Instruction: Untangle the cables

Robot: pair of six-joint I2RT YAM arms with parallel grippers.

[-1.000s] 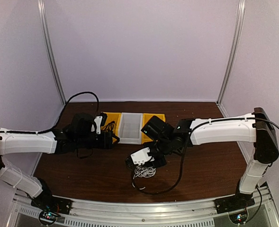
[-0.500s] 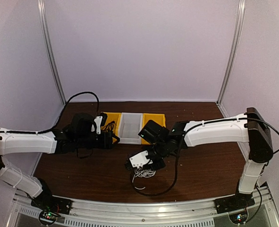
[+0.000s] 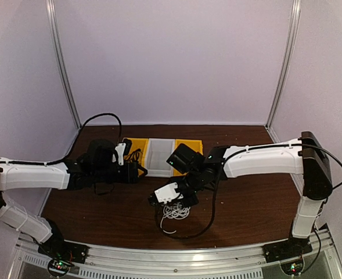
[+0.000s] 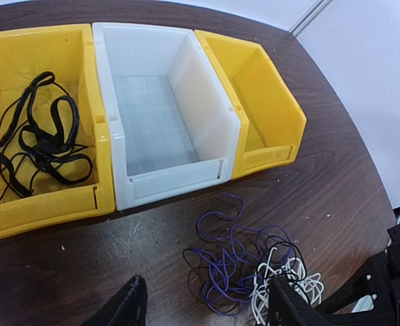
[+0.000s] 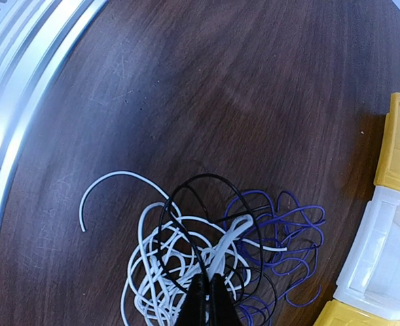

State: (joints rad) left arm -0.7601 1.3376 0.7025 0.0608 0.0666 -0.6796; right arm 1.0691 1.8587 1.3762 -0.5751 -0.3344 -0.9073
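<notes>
A tangle of cables (image 3: 175, 213) lies on the dark table in front of the bins. It holds a white cable (image 5: 160, 261), a black cable (image 5: 200, 178) looping over it, and a purple cable (image 5: 291, 225) beside them. My right gripper (image 5: 208, 291) is down in the tangle, shut on a folded strand of the white cable. My left gripper (image 4: 206, 309) hangs open a little above the table, with the purple cable (image 4: 232, 266) and white cable (image 4: 284, 286) lying between and ahead of its fingers. It holds nothing.
Three bins stand in a row behind the tangle: a yellow bin (image 4: 43, 207) with a loose black cable (image 4: 42, 139) in it, a white bin (image 4: 176, 178) and another yellow bin (image 4: 271, 146). The metal table rail (image 5: 23, 88) runs along the near edge.
My right gripper has moved left and down into the tangle and has closed on the white strand. The left arm has stayed where it was.
</notes>
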